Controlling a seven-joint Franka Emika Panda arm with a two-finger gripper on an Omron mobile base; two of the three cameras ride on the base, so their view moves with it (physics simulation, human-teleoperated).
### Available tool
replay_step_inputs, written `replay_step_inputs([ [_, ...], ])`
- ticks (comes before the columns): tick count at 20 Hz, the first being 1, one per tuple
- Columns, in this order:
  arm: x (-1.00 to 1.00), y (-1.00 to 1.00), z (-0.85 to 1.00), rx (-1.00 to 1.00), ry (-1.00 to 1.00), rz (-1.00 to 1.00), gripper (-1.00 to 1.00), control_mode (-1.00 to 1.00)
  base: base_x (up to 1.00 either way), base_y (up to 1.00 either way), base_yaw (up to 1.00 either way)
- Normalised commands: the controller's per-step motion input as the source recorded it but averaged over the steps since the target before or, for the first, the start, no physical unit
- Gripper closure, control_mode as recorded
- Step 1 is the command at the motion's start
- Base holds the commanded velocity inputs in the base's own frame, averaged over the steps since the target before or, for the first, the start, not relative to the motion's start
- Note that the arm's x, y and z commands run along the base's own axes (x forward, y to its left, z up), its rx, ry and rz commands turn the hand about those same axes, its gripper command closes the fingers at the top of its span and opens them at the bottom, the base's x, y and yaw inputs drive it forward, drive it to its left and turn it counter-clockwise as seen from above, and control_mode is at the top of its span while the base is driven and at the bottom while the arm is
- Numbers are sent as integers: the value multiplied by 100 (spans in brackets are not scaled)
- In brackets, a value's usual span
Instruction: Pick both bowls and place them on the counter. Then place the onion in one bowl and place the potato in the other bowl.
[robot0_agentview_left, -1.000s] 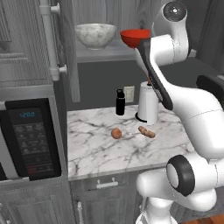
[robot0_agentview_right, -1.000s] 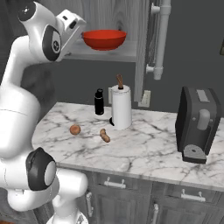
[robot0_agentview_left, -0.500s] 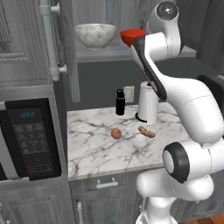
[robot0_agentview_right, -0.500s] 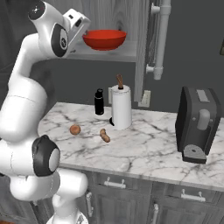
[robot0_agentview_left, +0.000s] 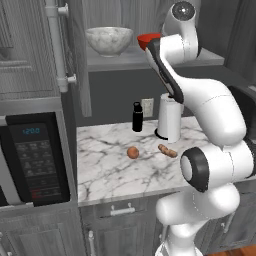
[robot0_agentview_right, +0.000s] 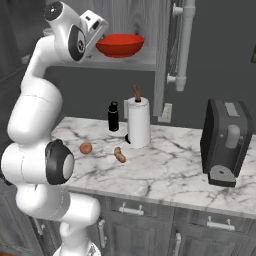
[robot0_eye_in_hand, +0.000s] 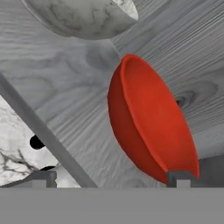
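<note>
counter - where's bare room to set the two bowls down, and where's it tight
On the counter: a wide bare stretch between the paper towel roll and the coffee machine, and the front strip near the microwave. It is crowded around the onion, the potato and the black bottle.

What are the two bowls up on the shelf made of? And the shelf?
The red bowl looks like glazed ceramic or plastic: smooth, glossy, one even colour. The marble bowl looks like polished stone, or ceramic patterned like it: white-grey with veins. The shelf looks like grey wood, with grain lines and a knot.
</note>
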Motion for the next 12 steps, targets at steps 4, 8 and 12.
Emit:
replay_step_inputs([
  [4, 44, -4, 0, 0, 5, 2, -100, -100, 0, 0, 0],
  [8, 45, -5, 0, 0, 5, 1, -100, -100, 0, 0, 0],
  [12, 42, -7, 0, 0, 3, 1, -100, -100, 0, 0, 0],
])
